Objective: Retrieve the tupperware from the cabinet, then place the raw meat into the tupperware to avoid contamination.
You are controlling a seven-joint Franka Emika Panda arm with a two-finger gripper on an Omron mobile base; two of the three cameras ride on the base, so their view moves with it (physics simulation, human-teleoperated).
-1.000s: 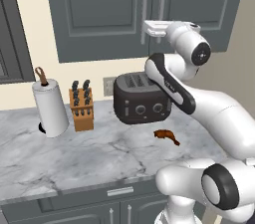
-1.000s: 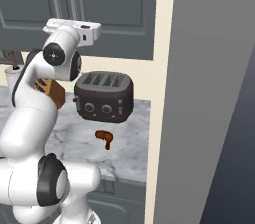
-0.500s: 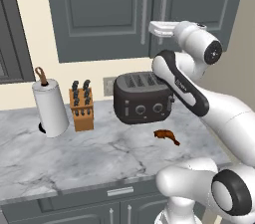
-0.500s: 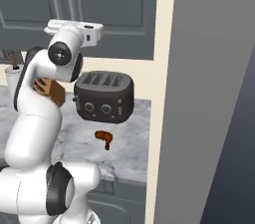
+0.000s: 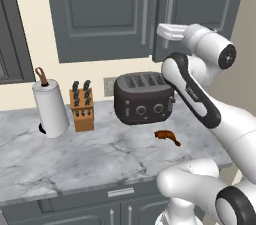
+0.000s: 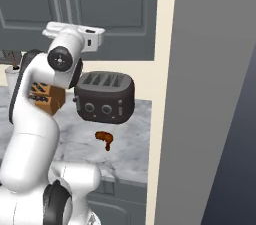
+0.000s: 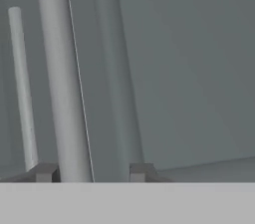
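The cabinet hangs over the counter with the left door closed and the right door slightly open, but the tupperware is hidden. My gripper is raised to the right door's silver bar handle. In the hand view the handle stands between my fingertips. The left tip is against the bar and a gap remains on the right, so the gripper is still open around it. The raw meat lies on the marble counter in front of the toaster, also seen as the raw meat from the right.
A black four-slot toaster stands under my hand. A knife block and a paper towel roll sit to its left. A tall grey panel bounds the counter on the right.
The elbow and wrist have swung to the right while the hand stayed at the right door's handle. The fingers have drawn closer together around the bar.
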